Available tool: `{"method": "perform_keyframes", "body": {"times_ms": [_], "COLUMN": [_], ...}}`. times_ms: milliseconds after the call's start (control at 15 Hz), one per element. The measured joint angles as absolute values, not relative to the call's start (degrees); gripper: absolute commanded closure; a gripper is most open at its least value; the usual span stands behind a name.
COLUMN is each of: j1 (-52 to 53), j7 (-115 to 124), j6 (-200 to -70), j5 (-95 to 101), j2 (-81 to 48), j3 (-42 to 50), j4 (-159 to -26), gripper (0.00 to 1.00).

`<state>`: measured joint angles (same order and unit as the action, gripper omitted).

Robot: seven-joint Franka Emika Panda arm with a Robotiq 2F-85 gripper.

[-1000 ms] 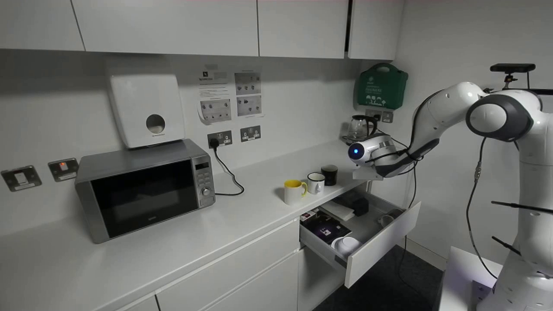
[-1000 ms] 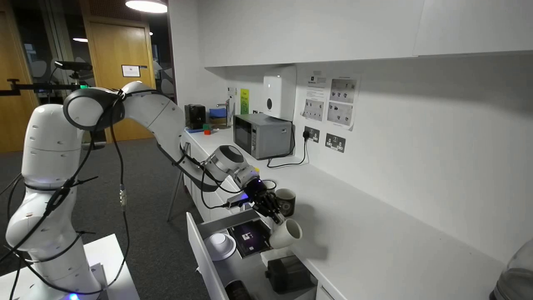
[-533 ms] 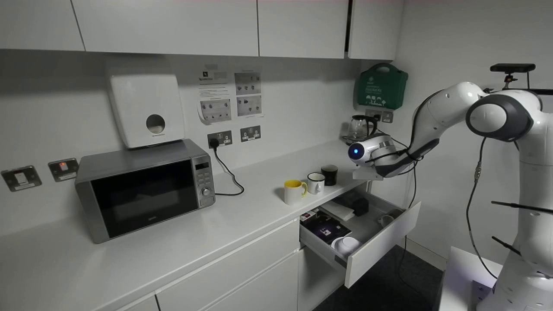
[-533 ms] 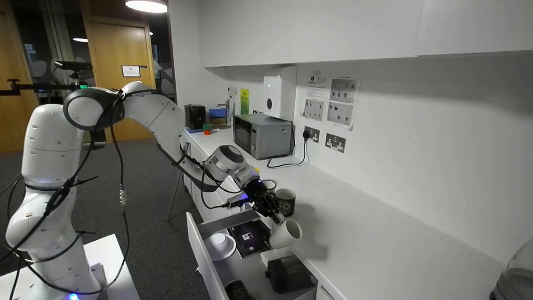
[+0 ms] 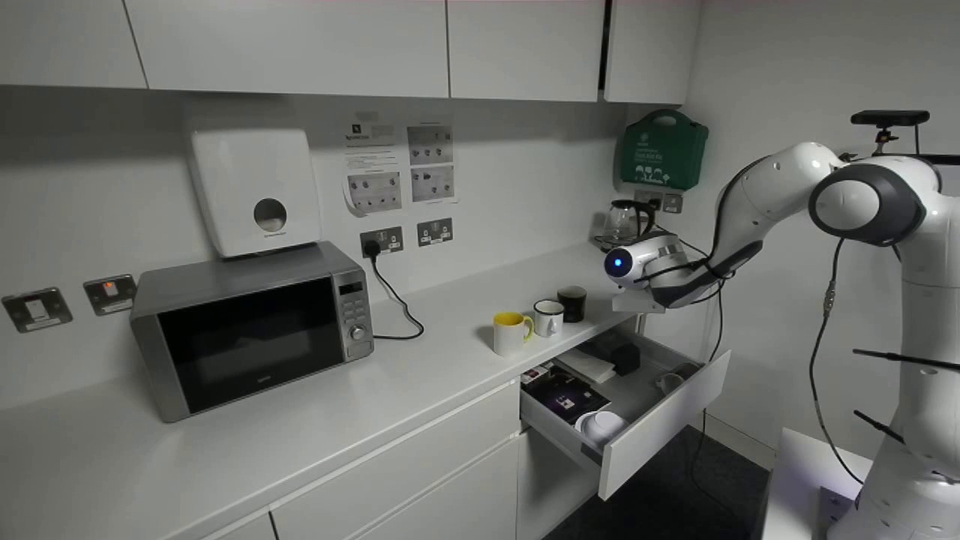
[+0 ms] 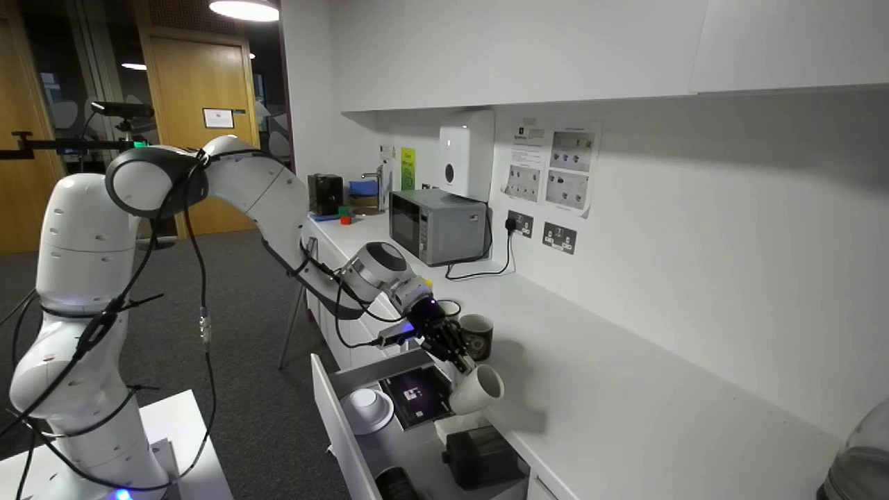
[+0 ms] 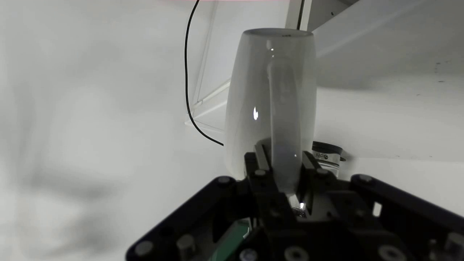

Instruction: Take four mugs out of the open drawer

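My gripper (image 7: 285, 157) is shut on the handle of a whitish mug (image 7: 246, 90). In an exterior view that mug (image 6: 477, 390) hangs tilted above the counter's edge and the open drawer (image 6: 337, 425). The gripper and held mug are hidden behind the wrist in an exterior view that shows the drawer front (image 5: 664, 431). Three mugs stand upright on the counter: one with a yellow inside (image 5: 510, 336), a white one with a dark rim (image 5: 548, 320) and a dark one (image 5: 571, 304). A greyish mug (image 5: 670, 382) lies in the drawer near its front.
The drawer also holds a white cup with saucers (image 6: 367, 405), a flat dark box (image 6: 419, 397) and a black object (image 6: 483, 457). A microwave (image 5: 255, 330) and a glass coffee pot (image 5: 621, 223) stand on the counter. Wall cupboards (image 5: 300, 45) overhang it.
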<state>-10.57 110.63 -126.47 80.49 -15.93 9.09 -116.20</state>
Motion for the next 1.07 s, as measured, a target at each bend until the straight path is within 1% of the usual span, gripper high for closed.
{"method": "perform_keyframes", "body": {"times_ms": [867, 933, 1067], "j1": [-10.6, -10.6, -10.5], "j7": [110.6, 110.6, 110.7], "j6": [-126.5, -126.5, -126.5], "j5": [80.5, 80.5, 80.5], "j2": [-15.9, -15.9, -16.0], "j3": [9.1, 9.1, 9.1], "j4": [-116.2, -116.2, -116.3], "gripper": [0.80, 0.95, 0.95]}}
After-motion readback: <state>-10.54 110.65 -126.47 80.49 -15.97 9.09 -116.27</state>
